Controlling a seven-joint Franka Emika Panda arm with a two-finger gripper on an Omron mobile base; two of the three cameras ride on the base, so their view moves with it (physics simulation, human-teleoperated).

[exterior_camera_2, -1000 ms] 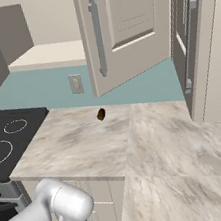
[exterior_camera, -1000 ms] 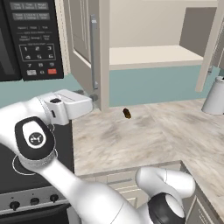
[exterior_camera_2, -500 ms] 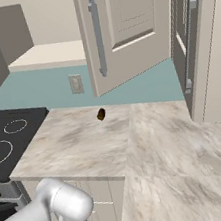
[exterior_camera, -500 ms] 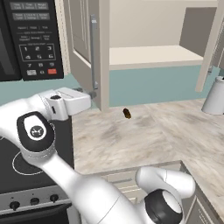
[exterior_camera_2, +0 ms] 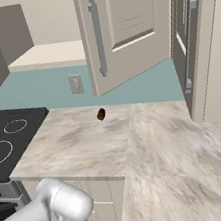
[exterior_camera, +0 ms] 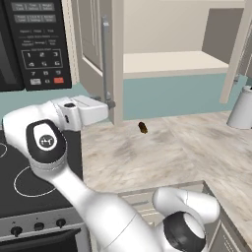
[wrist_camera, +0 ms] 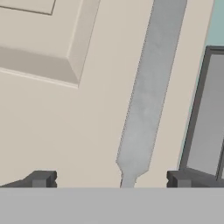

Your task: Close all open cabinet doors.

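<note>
Reaching toward the swung-out left cabinet door (exterior_camera: pixel 93 54), the gripper (wrist_camera: pixel 109 178) sits with its fingertips (wrist_camera: pixel 41 178) spread wide, nothing between them, the silver bar handle (wrist_camera: pixel 146 94) running from 12 o'clock down to its lower end at 6 o'clock in the hand view. By my judgement the task has barely begun: that door stands well open over the marble counter (exterior_camera_2: pixel 153 146), the shelf (exterior_camera: pixel 167 64) behind it is exposed, and a second cabinet door (exterior_camera: pixel 238 54) at 2 o'clock in the left base view also hangs open, so both remain to be shut. The hand view alone gives the door's recessed panel at close range and a dark-framed panel at 3 o'clock, probably a window beyond the door; whether the fingers touch the door I cannot tell from it. The left base view adds the microwave (exterior_camera: pixel 34 44), the arm's wrist close beside the handle's lower end, and a pale canister (exterior_camera: pixel 242 108) at 3 o'clock. The right base view adds the wall outlet (exterior_camera_2: pixel 76 84) and shows the small brown object (exterior_camera_2: pixel 101 114) on the counter below the door.
</note>
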